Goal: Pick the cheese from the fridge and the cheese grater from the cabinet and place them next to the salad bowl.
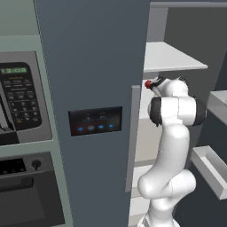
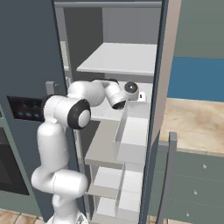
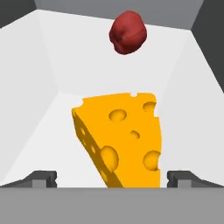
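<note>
Cheese (image 3: 124,146) is sitting mid-frame in the hand view, inside the fridge (image 1: 93,66), between the wide-open gripper (image 3: 112,178) tips. Looks light, stiff, maybe slick, so I'm guessing squeezing its flat sides is safest.

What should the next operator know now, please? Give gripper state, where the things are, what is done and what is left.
Gripper: open, holding nothing, one fingertip on each side of the cheese.
Cheese: on a white fridge shelf, a dark red item beyond it.
Fridge: door open, arm reaching inside.
Done: fridge reached, gripper lined up on the cheese.
Left: close on the cheese, carry it to the salad bowl, then fetch the grater from the cabinet. Bowl, grater and cabinet cannot be placed from these pictures.
</note>
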